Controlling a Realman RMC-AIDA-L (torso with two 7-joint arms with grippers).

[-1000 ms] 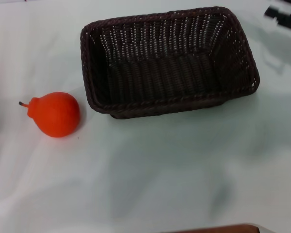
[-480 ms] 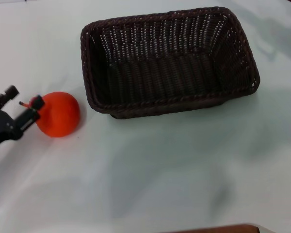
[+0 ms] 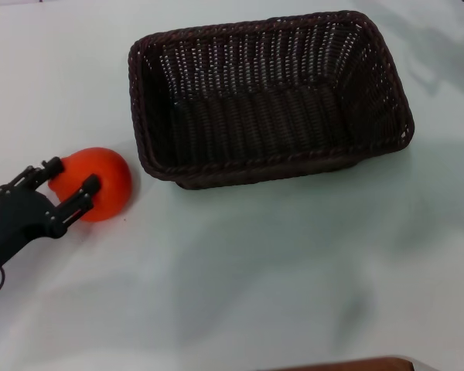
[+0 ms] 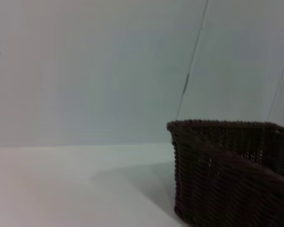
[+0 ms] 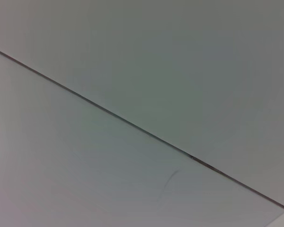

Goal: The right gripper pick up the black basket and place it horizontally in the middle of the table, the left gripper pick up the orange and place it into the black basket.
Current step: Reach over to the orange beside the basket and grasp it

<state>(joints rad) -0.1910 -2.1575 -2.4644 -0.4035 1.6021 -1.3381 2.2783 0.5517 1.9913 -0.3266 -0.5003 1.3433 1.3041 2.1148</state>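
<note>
While a second ago the lower left of the head view held only the orange [image 3: 100,182] on the table [image 3: 294,263], the left gripper [image 3: 68,184] has since come in from the left edge and now reaches around the fruit. Its fingers [image 3: 86,188] are spread, one at the far side of the orange near its neck and one at the near side, with the fruit between them; whether the pads already touch the skin cannot be told. The orange appears to have stayed where it was, resting on the table in the lower left of the frame, just beside the left end of the black basket [image 3: 267,97] but apart from it. The basket lies lengthwise across the upper middle of the frame, open side up and empty, and has not shifted. The left wrist view shows one corner of the basket at its lower right and none of the gripper's own fingers. The right gripper has gone from the upper right corner and is out of view. In all likelihood the basket step is finished and the grasp on the orange is about to close; squeezing and lifting come next.
</note>
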